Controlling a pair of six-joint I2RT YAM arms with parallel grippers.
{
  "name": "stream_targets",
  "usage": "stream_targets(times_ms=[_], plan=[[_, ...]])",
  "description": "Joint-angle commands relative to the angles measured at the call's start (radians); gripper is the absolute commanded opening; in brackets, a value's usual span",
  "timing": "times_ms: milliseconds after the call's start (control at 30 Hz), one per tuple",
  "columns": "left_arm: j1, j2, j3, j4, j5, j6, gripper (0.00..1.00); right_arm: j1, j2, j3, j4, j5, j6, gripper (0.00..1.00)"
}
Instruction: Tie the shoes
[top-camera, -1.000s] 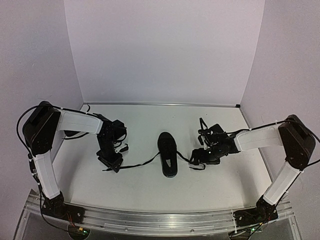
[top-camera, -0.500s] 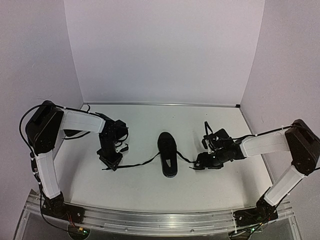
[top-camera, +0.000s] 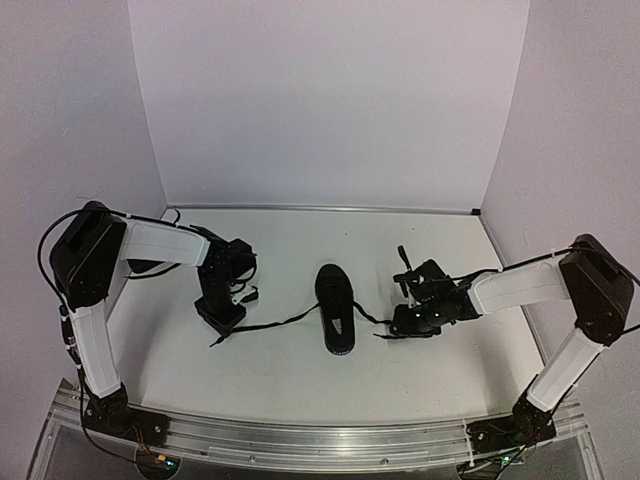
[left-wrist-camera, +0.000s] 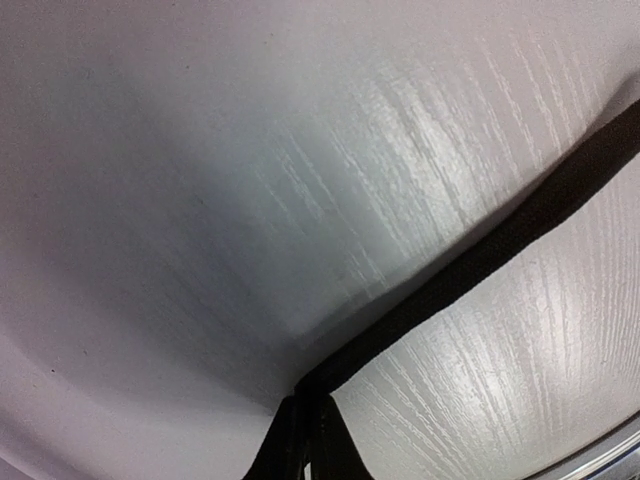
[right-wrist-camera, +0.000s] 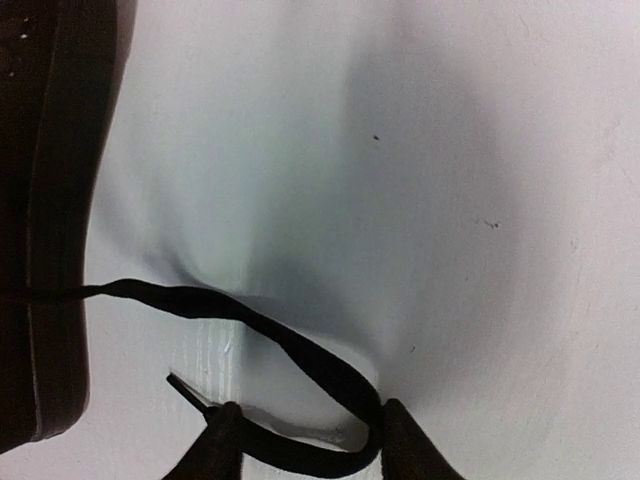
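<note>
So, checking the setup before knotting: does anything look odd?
Only one shoe is in view, mid-table, untied. Its left lace runs out to the left gripper, its right lace to the right gripper.

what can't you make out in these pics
- Only one shoe shows; any other lies outside every view.
- Its eyelets and any knot: too small in the top view.
- Left gripper: mostly cut off by the left wrist view's bottom edge.
- Lace, far end: cut off by that view's right edge.
</note>
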Motion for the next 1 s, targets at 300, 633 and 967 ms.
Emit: stream_targets(times_ms=[300,633,967], plan=[[-0.008,-0.319,-0.049,0.233,0.181,-0.075,0.0,0.003,-0.161,0.085,-0.244,0.045,-0.005,0.0],[-0.011,-0.583,-0.201,0.339,0.207,-0.168,0.0,0.004,-0.127,0.401,-0.164,-0.241,-0.084,0.0],[-0.058,-0.792,-0.371,0.44,0.332,-0.284,0.0,0.1,0.099,0.586,0.093,-0.399,0.035,0.0]])
